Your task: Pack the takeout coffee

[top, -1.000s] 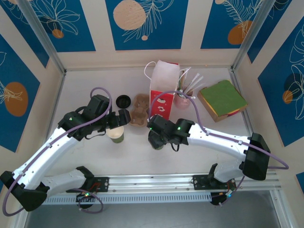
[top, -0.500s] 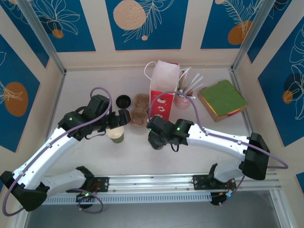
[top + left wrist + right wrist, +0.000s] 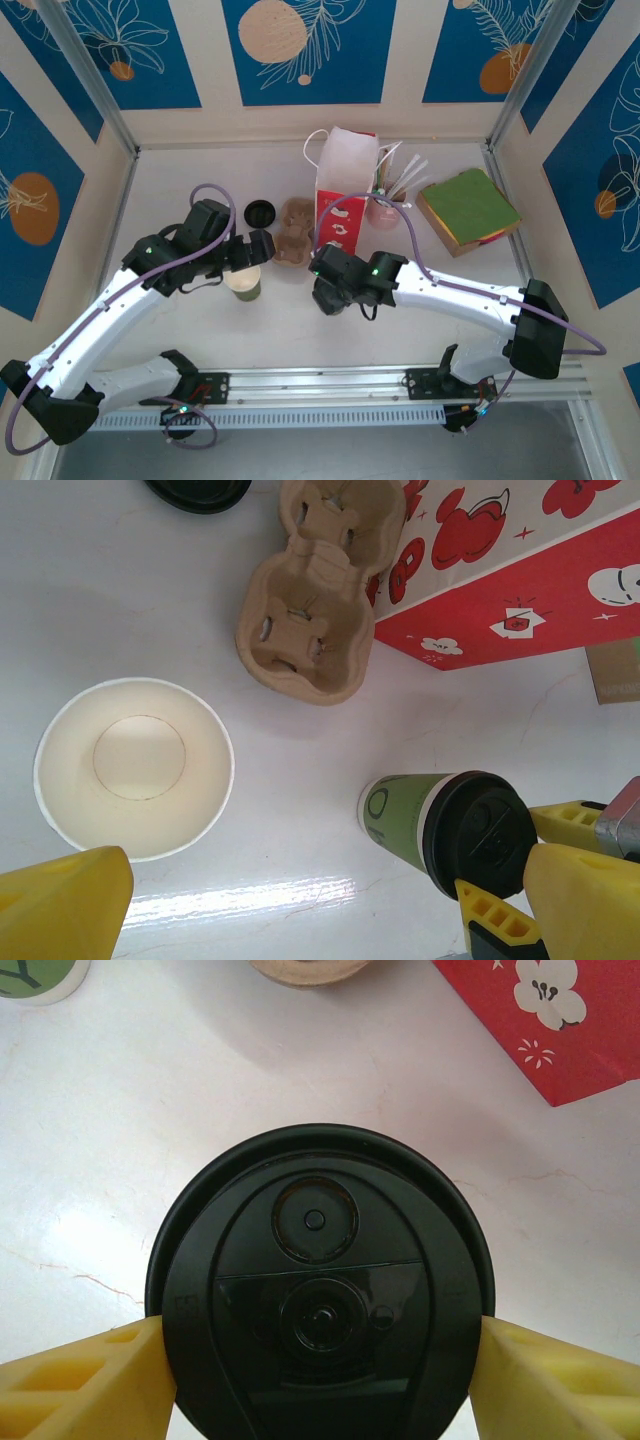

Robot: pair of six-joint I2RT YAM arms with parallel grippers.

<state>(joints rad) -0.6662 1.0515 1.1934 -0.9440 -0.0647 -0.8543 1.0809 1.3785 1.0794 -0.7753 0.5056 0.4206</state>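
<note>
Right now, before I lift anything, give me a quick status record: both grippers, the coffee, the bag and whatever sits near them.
right gripper: part open around the takeout coffee, one finger on each side of its black lid
takeout coffee: upright, lid on, outside the bag
left gripper: open, holding nothing, above the lidless cup
lidless cup: upright, empty
cup carrier: empty, beside the bag
loose lid: on the table, beyond the lidless cup
bag: standing, not yet packed

Right claw [image 3: 320,1385] part open around takeout coffee [image 3: 320,1260], both sides; red bag [image 3: 570,1020] upper right.
</note>
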